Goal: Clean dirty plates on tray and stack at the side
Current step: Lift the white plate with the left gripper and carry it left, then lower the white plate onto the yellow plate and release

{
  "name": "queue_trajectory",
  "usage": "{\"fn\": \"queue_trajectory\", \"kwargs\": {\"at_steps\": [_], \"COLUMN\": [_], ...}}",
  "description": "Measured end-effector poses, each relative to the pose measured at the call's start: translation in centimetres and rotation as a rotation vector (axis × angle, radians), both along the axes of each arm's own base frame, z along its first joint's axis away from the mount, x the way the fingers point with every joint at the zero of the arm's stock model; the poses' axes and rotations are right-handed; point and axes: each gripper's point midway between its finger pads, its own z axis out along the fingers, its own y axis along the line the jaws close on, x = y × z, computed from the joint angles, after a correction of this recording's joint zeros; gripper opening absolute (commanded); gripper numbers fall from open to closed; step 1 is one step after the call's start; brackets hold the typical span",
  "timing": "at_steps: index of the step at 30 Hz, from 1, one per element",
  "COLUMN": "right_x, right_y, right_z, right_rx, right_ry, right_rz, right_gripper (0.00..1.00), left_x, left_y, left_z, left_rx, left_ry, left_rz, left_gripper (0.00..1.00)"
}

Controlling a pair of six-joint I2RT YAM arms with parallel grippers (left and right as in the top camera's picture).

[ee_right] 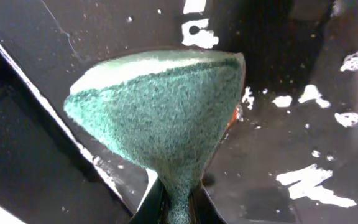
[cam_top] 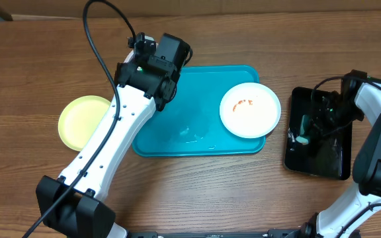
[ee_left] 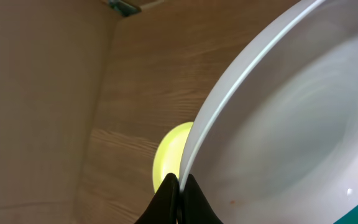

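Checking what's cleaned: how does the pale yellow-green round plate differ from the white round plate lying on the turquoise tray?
The yellow-green plate lies on the wooden table; the white plate in the turquoise tray. The yellow-green looks clean; the white shows orange-red smears. Both are round, shallow.

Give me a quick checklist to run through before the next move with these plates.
1. Grip: left hand pinches the held white plate by its rim: ok.
2. That plate clean: not ok, reddish specks show.
3. Wiper: right hand shut on the sponge: ok.
4. Stack base: yellow-green plate lies beside the turquoise tray: ok.
5. The second white plate on the tray clean: not ok, orange smears.
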Motion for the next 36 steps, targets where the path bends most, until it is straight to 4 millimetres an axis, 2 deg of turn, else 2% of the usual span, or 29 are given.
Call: {"fn": "queue_trajectory", "kwargs": {"at_steps": [9, 16, 22, 25, 30, 36], "right_x": [0.0, 0.8, 2.5, 2.8, 2.1, 0.8], "right_y": [0.6, 1.9, 1.2, 0.6, 0.9, 1.5], "right_z": [0.1, 0.9, 1.5, 1.1, -0.6, -0.2], "right_rx": [0.045, 0.130, 0.120, 0.093, 0.095, 0.134], "right_ry": [-0.019, -0.060, -0.145, -0.160, -0.167, -0.123], "right_rz": [-0.009, -0.015, -0.035, -0.041, -0.068, -0.108], "right_gripper": [0.04, 0.04, 0.04, 0.04, 0.04, 0.04], "left_x": [0.0, -0.1, -0.7, -0.9, -1.2, -3.1], "left_y": [-0.1, 0.9, 1.4, 1.8, 2.7, 4.6], "left_z": [-0.5, -0.9, 0.6, 0.5, -0.1, -1.4], "left_rx": [-0.035, -0.120, -0.203, -0.242, -0.273, -0.305], "left_ry": [0.015, 0.022, -0.023, -0.013, 0.014, 0.106], "left_rz": [-0.003, 0.029, 0.032, 0.038, 0.062, 0.126], "left_gripper": [0.04, 0.04, 0.04, 0.04, 0.04, 0.04]}}
